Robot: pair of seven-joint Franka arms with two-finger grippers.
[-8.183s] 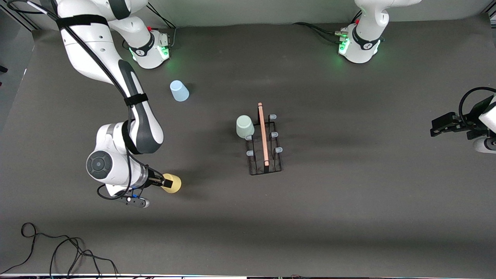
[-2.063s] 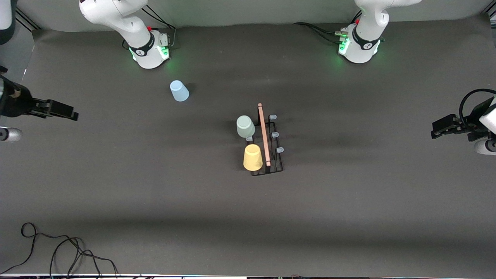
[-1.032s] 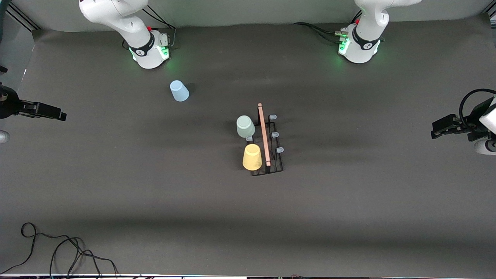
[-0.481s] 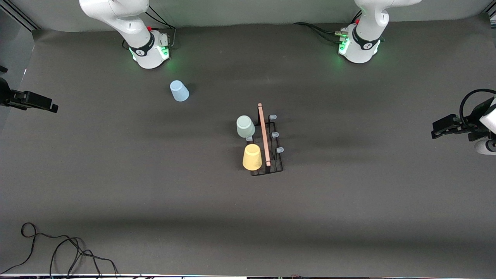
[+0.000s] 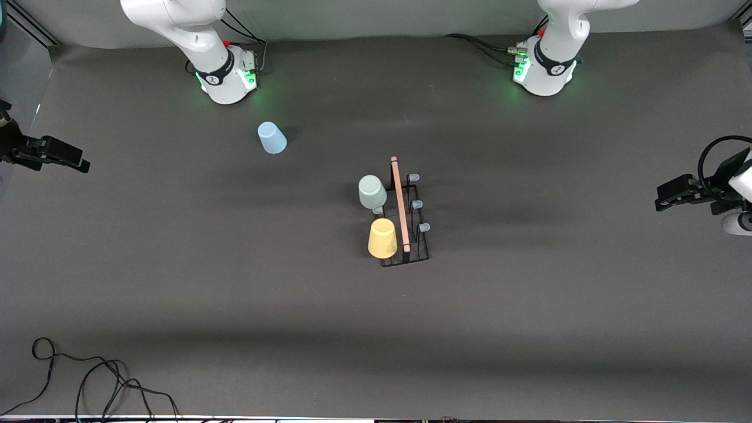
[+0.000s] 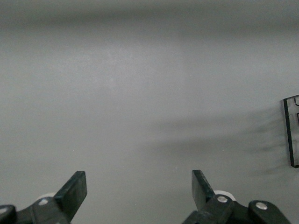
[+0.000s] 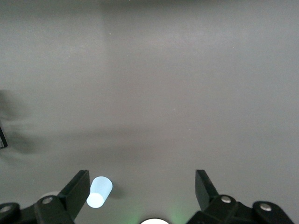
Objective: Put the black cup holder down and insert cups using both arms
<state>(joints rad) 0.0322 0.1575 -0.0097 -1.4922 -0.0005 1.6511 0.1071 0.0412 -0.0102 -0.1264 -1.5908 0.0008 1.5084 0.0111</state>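
The black cup holder (image 5: 404, 229) stands near the middle of the dark table (image 5: 529, 329), its long axis running from the robots' bases toward the front camera, with the near end slanting slightly toward the left arm's end of the table. Its light wooden rod handle (image 5: 400, 202) lies along the top on the same line.

Two cups sit upside down on the pegs along the side facing the right arm's end. The pale green cup (image 5: 372, 192) is on the peg farthest from the front camera. The yellow cup (image 5: 382, 238) is on the peg nearest to it. One pale-blue-tipped peg (image 5: 378, 210) shows bare between them. Three more pale-blue-tipped pegs (image 5: 416, 204) stand empty along the side facing the left arm's end.

The light blue cup (image 5: 271, 138) rests upside down on the table, well apart from the holder, farther from the front camera and near the right arm's green-lit base (image 5: 227, 73).

Both arms wait at the table's ends. The right gripper (image 5: 76, 162) hangs over the edge at the right arm's end, fingers spread wide and holding nothing. The left gripper (image 5: 662, 200) hangs over the left arm's end, likewise wide apart and empty. A loose black cable (image 5: 88, 376) lies at the near corner.
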